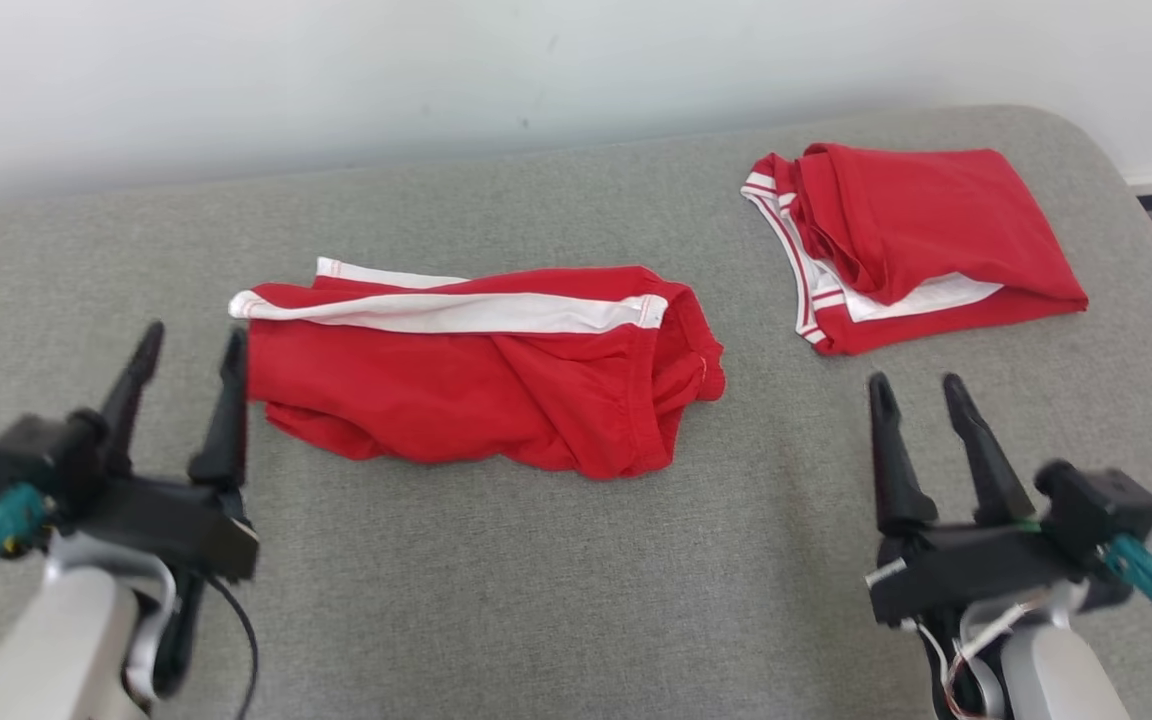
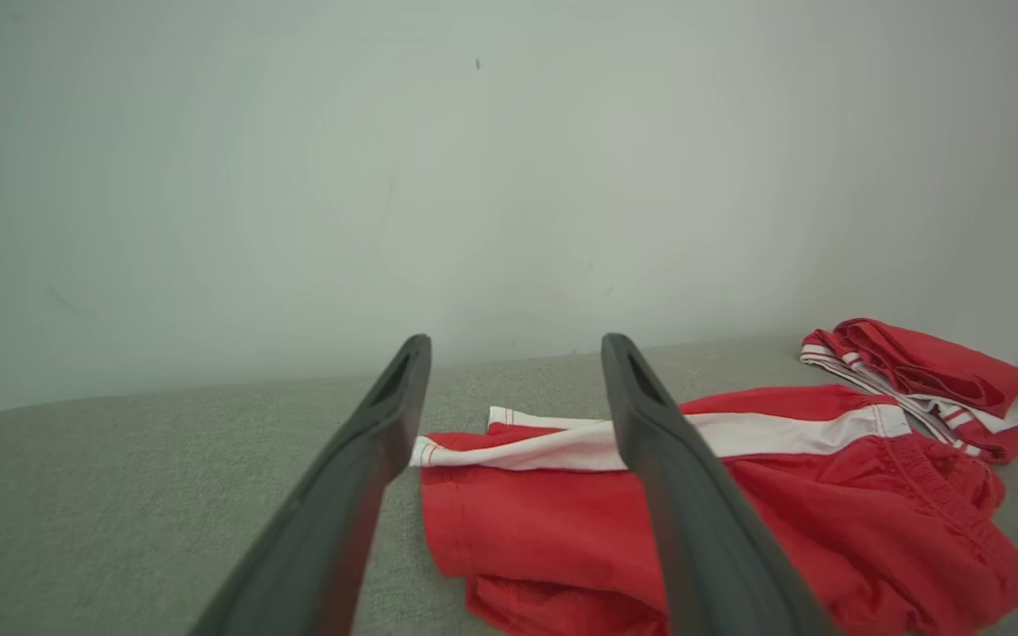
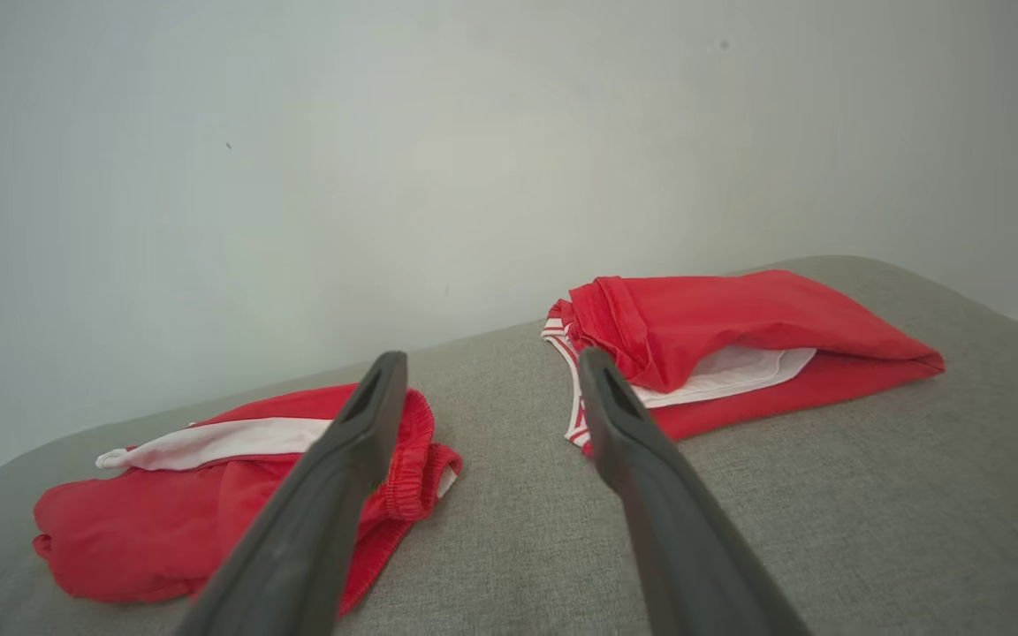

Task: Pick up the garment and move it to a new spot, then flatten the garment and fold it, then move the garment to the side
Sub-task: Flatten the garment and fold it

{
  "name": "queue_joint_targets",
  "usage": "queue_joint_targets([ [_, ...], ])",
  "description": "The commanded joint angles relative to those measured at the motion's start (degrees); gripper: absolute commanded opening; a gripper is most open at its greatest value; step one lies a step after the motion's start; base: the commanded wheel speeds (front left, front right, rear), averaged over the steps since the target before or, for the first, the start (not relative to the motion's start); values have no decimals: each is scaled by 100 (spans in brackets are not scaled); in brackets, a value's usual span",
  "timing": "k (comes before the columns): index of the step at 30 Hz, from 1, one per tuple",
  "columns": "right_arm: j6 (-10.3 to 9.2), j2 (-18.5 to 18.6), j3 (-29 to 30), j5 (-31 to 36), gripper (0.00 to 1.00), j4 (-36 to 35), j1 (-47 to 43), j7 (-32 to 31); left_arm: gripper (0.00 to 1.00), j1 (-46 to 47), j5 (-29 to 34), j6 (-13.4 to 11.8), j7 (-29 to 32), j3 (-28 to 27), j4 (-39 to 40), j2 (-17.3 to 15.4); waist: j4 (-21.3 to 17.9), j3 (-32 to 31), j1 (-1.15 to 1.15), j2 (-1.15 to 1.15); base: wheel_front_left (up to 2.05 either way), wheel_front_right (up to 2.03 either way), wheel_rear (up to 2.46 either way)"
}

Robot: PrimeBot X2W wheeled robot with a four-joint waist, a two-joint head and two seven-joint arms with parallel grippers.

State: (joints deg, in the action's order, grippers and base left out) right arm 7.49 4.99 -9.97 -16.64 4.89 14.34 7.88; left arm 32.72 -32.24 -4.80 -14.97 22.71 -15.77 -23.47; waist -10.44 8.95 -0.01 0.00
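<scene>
- My left pincer (image 1: 193, 345) hovers with its fingers apart and empty, just beside the left hem of the red shorts (image 1: 476, 385). My right pincer (image 1: 916, 390), also spread and empty, hangs nearer the folded red top (image 1: 921, 240).
- The shorts lie rumpled in the middle of the grey cushion (image 1: 536, 600), apart from that top.
- Likely slips: I might pinch only one layer, so the bundle unrolls when lifted, or my right arm might snag the folded top.

prob home rm: grey padded bed (image 1: 536, 600), white wall (image 1: 436, 70)
</scene>
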Motion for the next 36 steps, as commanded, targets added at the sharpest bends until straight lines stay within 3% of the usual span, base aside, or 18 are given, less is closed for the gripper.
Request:
queue_joint_targets([
  [1,0,-26,37,50,100,-64,-103,50,100,-161,68,-40,-22,-19,69,7,52,-40,1,0,0,0,0],
  [6,0,-128,255,359,100,-468,-551,235,100,-759,222,-286,-23,-225,613,223,129,-56,1,0,0,0,0],
  [13,0,-206,471,492,100,-874,-1006,408,100,-1064,330,-189,-24,-334,638,341,223,-33,1,0,0,0,0],
  [19,0,-212,424,348,100,-946,-1151,437,100,-884,290,-31,-24,-344,307,354,140,31,1,0,0,0,0],
  [27,0,-212,318,233,100,-872,-993,485,100,-353,165,114,107,-392,-399,304,-293,293,1,0,0,0,0],
  [36,0,-212,212,130,100,-693,-891,603,100,164,145,-8,461,-406,-1413,276,-717,591,1,0,0,0,0],
])
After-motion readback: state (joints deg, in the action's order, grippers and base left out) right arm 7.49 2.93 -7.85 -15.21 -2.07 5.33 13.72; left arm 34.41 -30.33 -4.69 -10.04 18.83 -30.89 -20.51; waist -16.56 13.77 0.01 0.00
